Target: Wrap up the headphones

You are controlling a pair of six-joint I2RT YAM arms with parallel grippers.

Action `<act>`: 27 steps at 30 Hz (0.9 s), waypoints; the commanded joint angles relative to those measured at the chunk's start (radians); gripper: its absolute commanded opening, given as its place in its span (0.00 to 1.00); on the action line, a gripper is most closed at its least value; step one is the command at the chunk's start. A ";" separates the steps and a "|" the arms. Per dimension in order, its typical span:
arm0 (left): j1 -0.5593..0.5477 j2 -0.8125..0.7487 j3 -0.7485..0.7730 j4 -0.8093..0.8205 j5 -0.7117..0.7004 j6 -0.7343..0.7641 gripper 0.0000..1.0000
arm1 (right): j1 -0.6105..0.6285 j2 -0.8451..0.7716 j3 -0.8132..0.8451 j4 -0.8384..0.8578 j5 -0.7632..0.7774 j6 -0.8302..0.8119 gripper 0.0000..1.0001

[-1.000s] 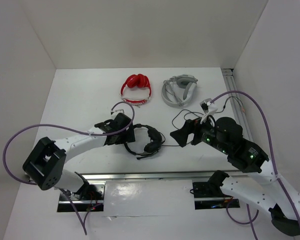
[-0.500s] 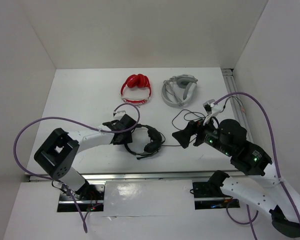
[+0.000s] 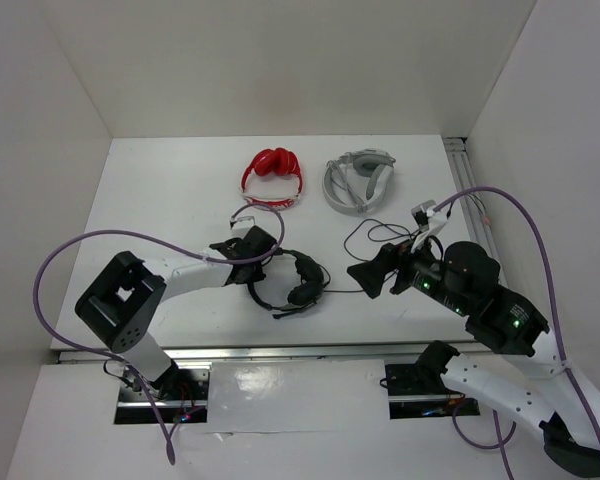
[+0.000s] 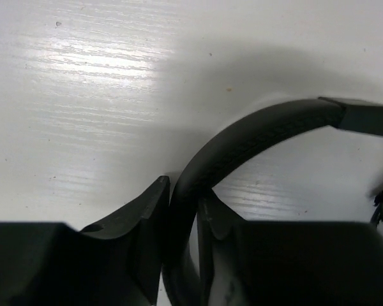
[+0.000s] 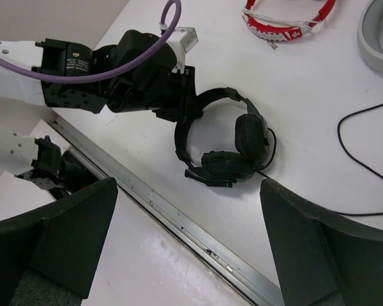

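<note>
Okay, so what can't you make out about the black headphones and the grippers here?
Left wrist view: the black headphones show only a stretch of headband; frame edges cut off the rest.
Top view: the left gripper hides its fingertips under its own body.
Top view: the cable runs under the right gripper; its far end is hidden.

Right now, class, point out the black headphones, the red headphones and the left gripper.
black headphones (image 5: 251, 137): right wrist view, on an earcup.
red headphones (image 3: 273, 162): top view, on the earcups.
left gripper (image 4: 182, 196): left wrist view, midway between its fingertips.
</note>
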 commanded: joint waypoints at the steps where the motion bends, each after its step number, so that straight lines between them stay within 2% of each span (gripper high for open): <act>1: -0.004 0.018 -0.026 -0.031 0.038 -0.008 0.32 | -0.003 -0.016 0.005 -0.016 0.014 -0.004 1.00; 4: -0.004 -0.016 -0.057 -0.022 0.038 -0.017 0.32 | -0.003 -0.025 0.005 -0.027 0.024 -0.004 1.00; 8: -0.004 -0.016 -0.051 -0.081 0.029 -0.035 0.01 | -0.003 -0.025 0.005 -0.027 0.024 -0.004 1.00; 9: -0.004 -0.016 -0.023 -0.108 0.009 -0.051 0.00 | -0.003 -0.025 0.005 -0.027 0.024 -0.004 1.00; 14: -0.101 -0.039 0.135 -0.366 -0.137 -0.103 0.00 | -0.003 -0.025 -0.027 0.007 0.022 -0.004 1.00; 16: -0.127 -0.073 0.214 -0.523 -0.197 -0.132 0.00 | -0.003 -0.039 -0.041 0.038 0.013 -0.013 1.00; 19: -0.152 -0.134 0.309 -0.673 -0.220 -0.132 0.00 | -0.003 -0.081 -0.080 0.087 -0.027 -0.036 1.00; 22: -0.164 -0.248 0.411 -0.778 -0.231 -0.100 0.00 | -0.003 -0.103 -0.110 0.140 -0.174 -0.093 1.00; 23: -0.164 -0.277 0.440 -0.799 -0.220 -0.091 0.00 | -0.003 -0.104 -0.110 0.151 -0.174 -0.110 1.00; 27: -0.138 -0.398 0.615 -0.908 -0.208 -0.033 0.00 | -0.003 -0.146 -0.163 0.245 -0.410 -0.157 1.00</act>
